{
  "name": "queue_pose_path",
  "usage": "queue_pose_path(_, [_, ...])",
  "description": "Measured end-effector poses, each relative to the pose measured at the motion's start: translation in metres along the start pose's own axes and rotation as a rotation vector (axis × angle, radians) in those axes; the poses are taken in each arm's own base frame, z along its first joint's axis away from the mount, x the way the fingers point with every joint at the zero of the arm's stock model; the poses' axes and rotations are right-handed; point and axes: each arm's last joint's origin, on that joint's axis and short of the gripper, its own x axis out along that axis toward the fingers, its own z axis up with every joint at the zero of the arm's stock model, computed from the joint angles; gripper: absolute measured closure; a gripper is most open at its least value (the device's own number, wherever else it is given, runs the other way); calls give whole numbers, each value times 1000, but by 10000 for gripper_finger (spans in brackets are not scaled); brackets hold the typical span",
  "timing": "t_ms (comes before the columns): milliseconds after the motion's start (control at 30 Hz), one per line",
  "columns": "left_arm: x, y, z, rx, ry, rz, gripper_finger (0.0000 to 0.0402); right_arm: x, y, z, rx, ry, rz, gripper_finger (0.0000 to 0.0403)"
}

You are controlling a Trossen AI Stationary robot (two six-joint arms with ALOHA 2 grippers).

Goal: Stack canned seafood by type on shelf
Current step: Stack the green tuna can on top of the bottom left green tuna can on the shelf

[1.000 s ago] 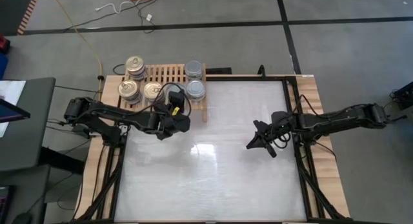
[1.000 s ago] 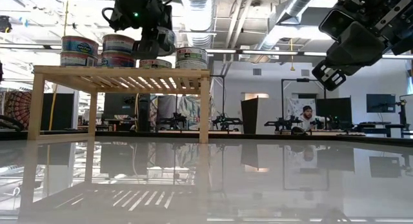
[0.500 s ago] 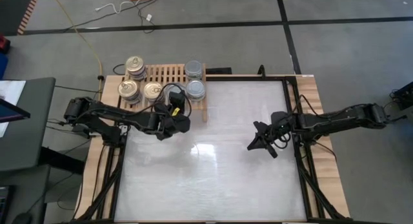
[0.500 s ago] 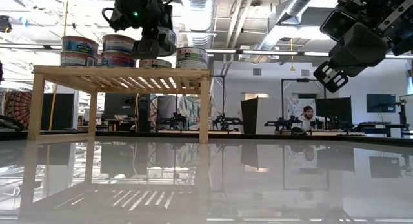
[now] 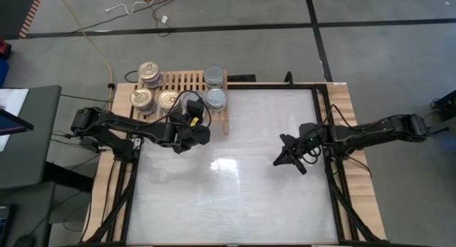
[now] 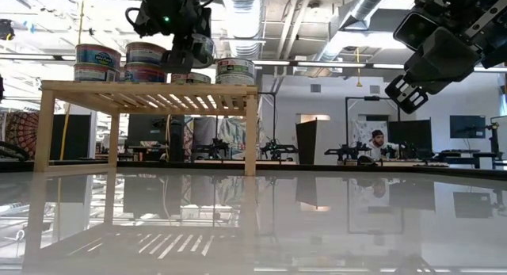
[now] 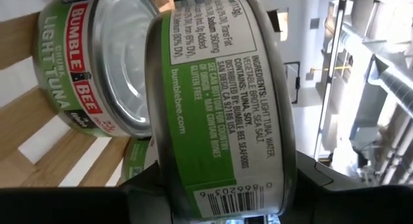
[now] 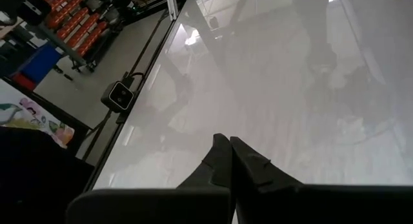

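now left hand (image 7: 219, 204) grips green-label tin (image 7: 219, 101).

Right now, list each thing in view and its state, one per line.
Left tool: part open, gripping a green-label tuna can, held at the shelf's front edge.
Right tool: shut, empty, above the table.
Shelf: upright, cans on top.
Gold-top cans: stacked.
Silver-top cans: on the shelf's right side.
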Motion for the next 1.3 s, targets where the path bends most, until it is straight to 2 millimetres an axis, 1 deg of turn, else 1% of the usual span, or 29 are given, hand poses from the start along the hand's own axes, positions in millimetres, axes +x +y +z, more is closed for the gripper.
queue_pose_path(167, [0,0,0,58,0,0,239,0,0,0,0,0,0,382])
queue_pose_path(500, [0,0,0,80,-5,-2,239,0,0,0,0,0,0,382])
queue_pose_path(600, [2,0,0,54,-5,1,239,0,0,0,1,0,0,382])
queue_pose_path(733, [5,0,1,-57,-12,2,239,0,0,0,1,0,0,382])
queue_pose_path(933, [4,0,1,-6,-11,3,239,0,0,-2,19,18,0,382])
queue_pose_path(1133, [5,0,1,-52,-12,3,239,0,0,-3,39,32,5,382])
queue_pose_path(1300, [5,0,1,-38,-13,3,239,0,0,-3,39,31,6,382])
